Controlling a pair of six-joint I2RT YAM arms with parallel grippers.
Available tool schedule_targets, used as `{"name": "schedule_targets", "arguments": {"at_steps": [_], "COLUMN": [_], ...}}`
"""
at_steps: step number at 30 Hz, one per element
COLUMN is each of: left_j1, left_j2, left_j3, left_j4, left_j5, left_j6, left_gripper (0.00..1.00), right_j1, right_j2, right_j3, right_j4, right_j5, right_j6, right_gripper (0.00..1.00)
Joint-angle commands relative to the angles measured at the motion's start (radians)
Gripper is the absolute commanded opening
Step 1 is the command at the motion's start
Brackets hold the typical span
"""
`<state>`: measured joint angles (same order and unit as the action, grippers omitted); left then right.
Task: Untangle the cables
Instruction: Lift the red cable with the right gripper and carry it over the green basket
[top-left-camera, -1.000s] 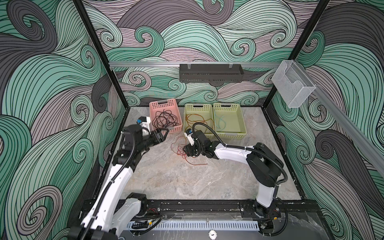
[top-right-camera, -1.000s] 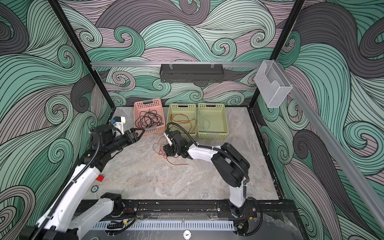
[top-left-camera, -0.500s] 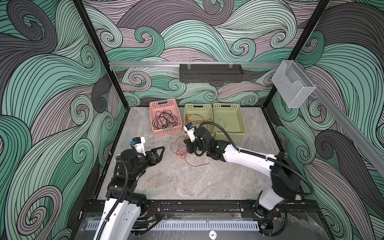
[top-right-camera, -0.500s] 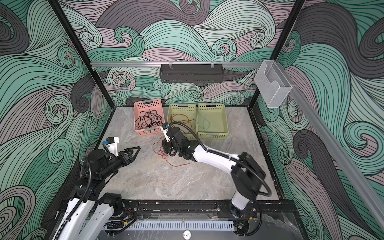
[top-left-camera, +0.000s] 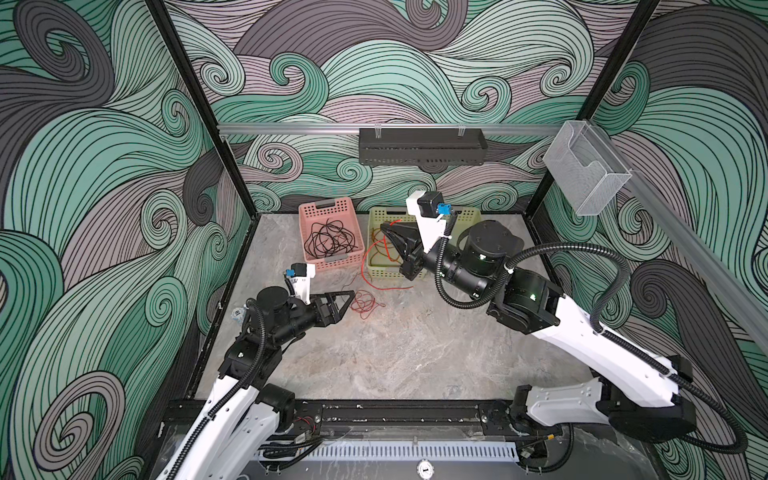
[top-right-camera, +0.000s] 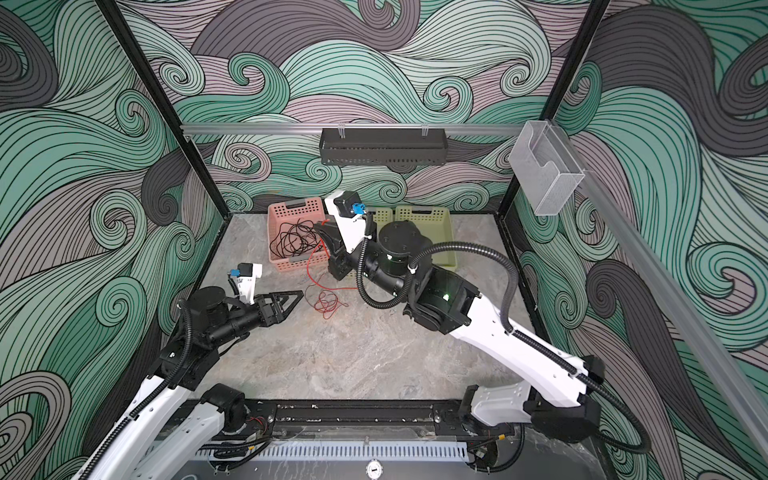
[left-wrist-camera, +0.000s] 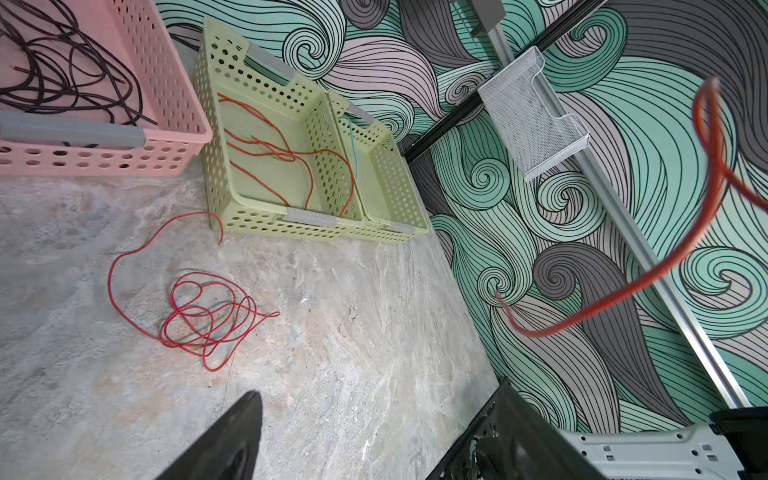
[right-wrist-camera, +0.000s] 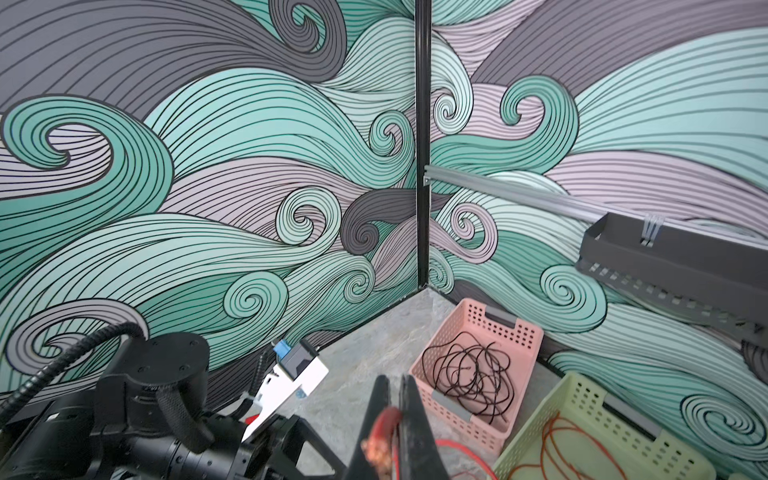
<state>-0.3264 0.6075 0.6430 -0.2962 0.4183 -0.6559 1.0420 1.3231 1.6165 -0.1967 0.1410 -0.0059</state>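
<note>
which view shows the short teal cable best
Left wrist view: the teal cable lies clear in the rightmost green basket. In both top views I cannot make it out; the right wrist view misses that basket.

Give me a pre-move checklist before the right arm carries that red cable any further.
1. Grip: right gripper shut on the red cable: ok.
2. Slack: red cable fully off the table: ok; another red cable's coil lies there, near the left gripper.
3. Helper: left gripper open and empty: ok.
4. Sorted: black cables inside the pink basket: ok.
5. Snags: lifted strand free of the orange cables in the green basket: cannot tell.
</note>
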Motion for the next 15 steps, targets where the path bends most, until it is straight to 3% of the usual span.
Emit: {"name": "schedule_targets", "arguments": {"at_steps": [1, 10, 15], "left_j1": [-0.006, -0.007, -0.007], "left_j2": [0.001, -0.175, -0.315], "left_j3": [0.040, -0.079, -0.171], "left_j4": [-0.103, -0.279, -0.331], "left_j5": [-0.127, -0.253, -0.299], "left_j6": [0.020, -0.063, -0.084], "left_gripper": [0.85, 0.85, 0.84], "right_j1": [-0.045, -0.250, -0.327], "right_j2": [0.067, 0.179, 0.243], "right_j3": [0.032, 0.025, 0.046], "right_j4": [-0.069, -0.025, 0.002], "right_j5": [0.034, -0.081, -0.085], "right_j6": [-0.061, 0.021, 0.028], "right_gripper": [0.00, 0.00, 0.00]}}
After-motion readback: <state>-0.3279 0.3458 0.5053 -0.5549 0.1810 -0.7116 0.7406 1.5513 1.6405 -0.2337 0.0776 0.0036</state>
